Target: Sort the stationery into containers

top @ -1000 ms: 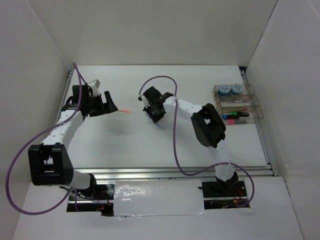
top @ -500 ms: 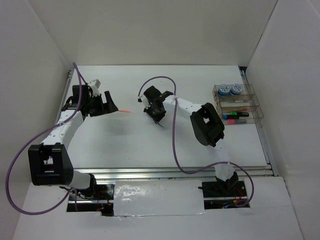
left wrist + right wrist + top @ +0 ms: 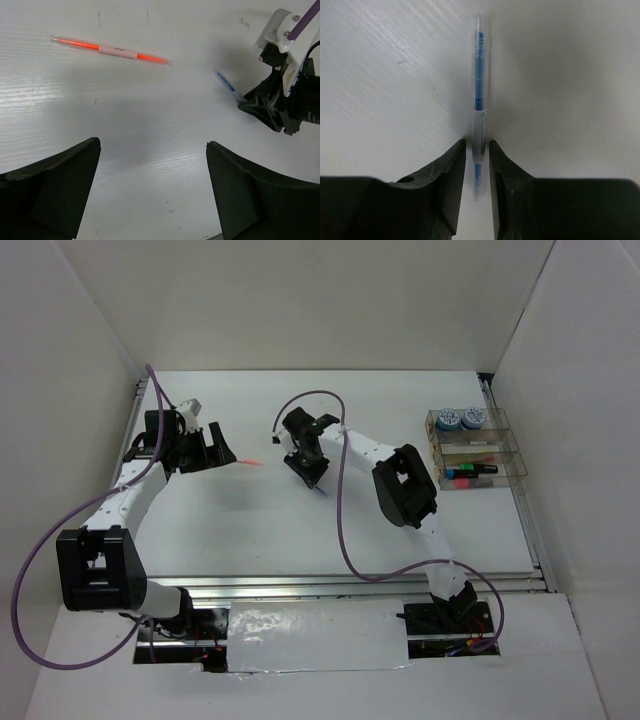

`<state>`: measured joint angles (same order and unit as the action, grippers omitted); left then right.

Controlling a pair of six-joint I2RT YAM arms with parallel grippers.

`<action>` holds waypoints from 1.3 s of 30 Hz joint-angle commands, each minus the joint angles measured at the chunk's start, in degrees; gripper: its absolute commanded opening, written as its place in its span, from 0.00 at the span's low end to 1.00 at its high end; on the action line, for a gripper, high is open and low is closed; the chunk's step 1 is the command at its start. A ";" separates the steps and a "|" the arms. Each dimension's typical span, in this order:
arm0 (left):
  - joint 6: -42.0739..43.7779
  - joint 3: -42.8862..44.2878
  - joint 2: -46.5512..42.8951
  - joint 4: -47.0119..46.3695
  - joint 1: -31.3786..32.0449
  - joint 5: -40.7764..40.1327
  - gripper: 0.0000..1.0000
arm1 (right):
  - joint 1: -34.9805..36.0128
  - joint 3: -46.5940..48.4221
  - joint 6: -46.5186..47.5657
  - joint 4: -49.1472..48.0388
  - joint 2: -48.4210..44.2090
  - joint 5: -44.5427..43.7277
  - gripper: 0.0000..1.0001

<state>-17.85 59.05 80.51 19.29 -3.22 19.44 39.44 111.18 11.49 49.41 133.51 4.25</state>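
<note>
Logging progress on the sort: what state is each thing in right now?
Left gripper: wide open, empty.
Right gripper: slightly open, astride the blue pen.
Blue pen: lying flat on the table.
Orange stick: lying loose, untouched.
Tape rolls: in the tray's far compartment.
Highlighters: in its near compartment.

Blue pen [image 3: 479, 75] lower end blurred between right end effector [image 3: 477, 145] fingers, contact unclear. Tray [image 3: 517, 458] contents too small from top. Left end effector [image 3: 152, 145] fingers cropped at bottom.
</note>
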 commanded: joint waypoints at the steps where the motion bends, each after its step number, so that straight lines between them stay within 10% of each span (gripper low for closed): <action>1: 1.15 1.07 -0.18 -1.10 -0.29 1.39 0.99 | 0.81 2.55 1.26 6.92 4.12 -0.91 0.33; 8: 1.32 1.33 -0.35 -0.75 -0.20 1.39 0.99 | 0.55 1.33 2.93 8.16 3.51 -0.82 0.04; 14: 2.02 1.42 -1.14 -0.30 -0.29 1.30 0.99 | -2.16 -8.94 5.99 2.02 -10.33 -3.45 0.00; 25: 0.18 0.63 -0.62 -3.12 0.06 3.58 0.99 | -22.98 -32.77 44.64 -16.44 -40.15 -12.16 0.00; 39: -0.26 2.65 0.61 -5.14 0.24 3.23 0.99 | -52.61 -45.70 89.84 -43.52 -38.51 -0.30 0.00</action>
<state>-18.24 59.18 80.58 16.29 -3.18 21.76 -11.79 63.88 90.37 13.69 94.15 -0.34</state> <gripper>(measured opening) 0.993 0.154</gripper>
